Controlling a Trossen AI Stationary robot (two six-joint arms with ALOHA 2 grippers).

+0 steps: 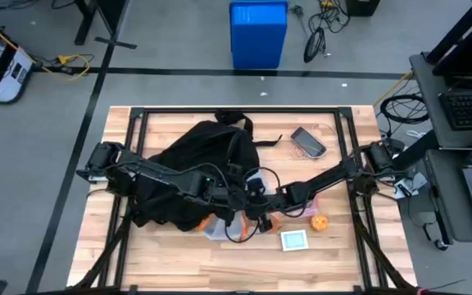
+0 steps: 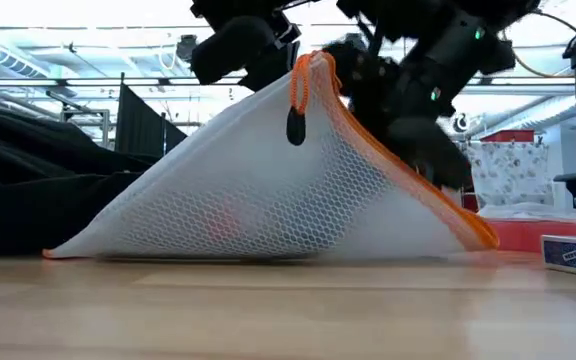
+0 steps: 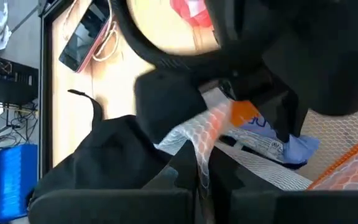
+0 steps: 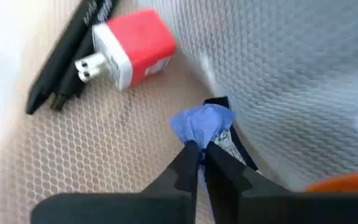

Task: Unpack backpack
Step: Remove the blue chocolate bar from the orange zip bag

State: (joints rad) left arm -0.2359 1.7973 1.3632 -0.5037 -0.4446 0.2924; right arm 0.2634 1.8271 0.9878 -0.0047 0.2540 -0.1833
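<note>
High view shows the black backpack [image 1: 188, 168] lying on the wooden tabletop [image 1: 179, 262], filling the area from the centre out toward 9 o'clock, with its straps trailing toward 12 o'clock. The left arm reaches across the backpack, and its gripper [image 1: 238, 215] sits at the bag's 5 o'clock edge, over a white mesh pouch [image 1: 220, 227] with orange trim. The right arm comes in from 3 o'clock, and its gripper [image 1: 262, 211] meets the same spot, just beside the left one.

Left wrist view has the left gripper [image 3: 199, 177] pinched shut on the pouch's [image 3: 194, 134] white-and-orange edge. Low view shows the pouch [image 2: 268, 190] pulled up into a tent shape, its orange zipper edge [image 2: 313, 75] at the peak and its base resting on the tabletop [image 2: 288, 310].

Right wrist view looks inside the pouch [image 4: 291, 74], where the right gripper [image 4: 201, 163] is closed on a blue crumpled packet [image 4: 204, 124]. A red charger plug [image 4: 132, 46] and two black pens [image 4: 73, 53] lie on the mesh nearby.

Elsewhere on the tabletop, a phone [image 1: 308, 141] lies toward 1 o'clock, a small orange object [image 1: 319, 221] toward 4 o'clock, and a small white-framed card [image 1: 294, 240] just beside it toward 5 o'clock.
</note>
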